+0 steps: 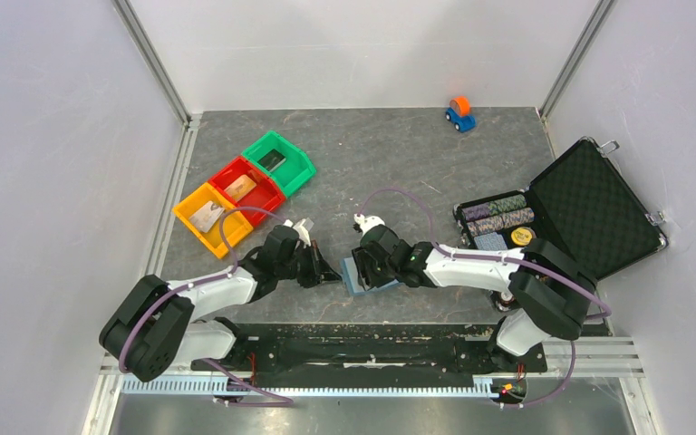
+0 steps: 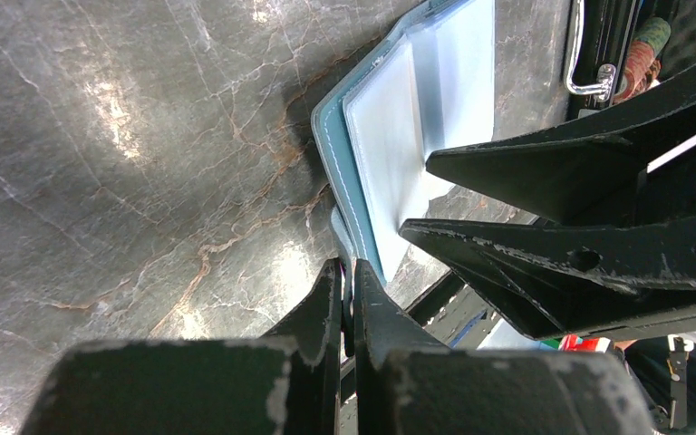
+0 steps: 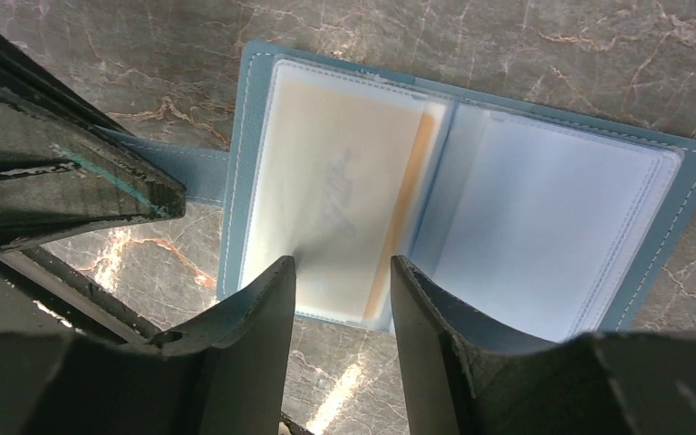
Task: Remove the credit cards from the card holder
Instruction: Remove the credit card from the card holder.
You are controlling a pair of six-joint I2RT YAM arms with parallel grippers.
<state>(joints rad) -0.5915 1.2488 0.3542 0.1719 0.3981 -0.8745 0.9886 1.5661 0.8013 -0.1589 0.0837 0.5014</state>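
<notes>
- Slate-blue leather-look card holder [image 3: 553,227] lies open and flat on the dark marbled table [image 1: 399,154], near its front edge, between the two wrists.
- The left page holds a tan credit card [image 3: 344,199] behind a clear sleeve. Its orange edge shows along the fold. The right page shows only clear sleeves.
- The left gripper [image 2: 347,272] has its jaws together, clamped on the card holder's strap [image 3: 195,172], which sticks out past the left edge.
- The right gripper [image 3: 343,272] has its jaws apart, with the tips set on the lower edge of the left page, one on either side of the card's bottom edge. Nothing is pinched between them.
- The two sets of fingers stand close together at the holder's left side.
- Bare tabletop borders the holder's far and right edges.
- The yellow, red and green bins [image 1: 245,188] sit side by side at far left.
- The open black case [image 1: 598,204] sits at right, and the toy car [image 1: 459,113] at the far edge.
</notes>
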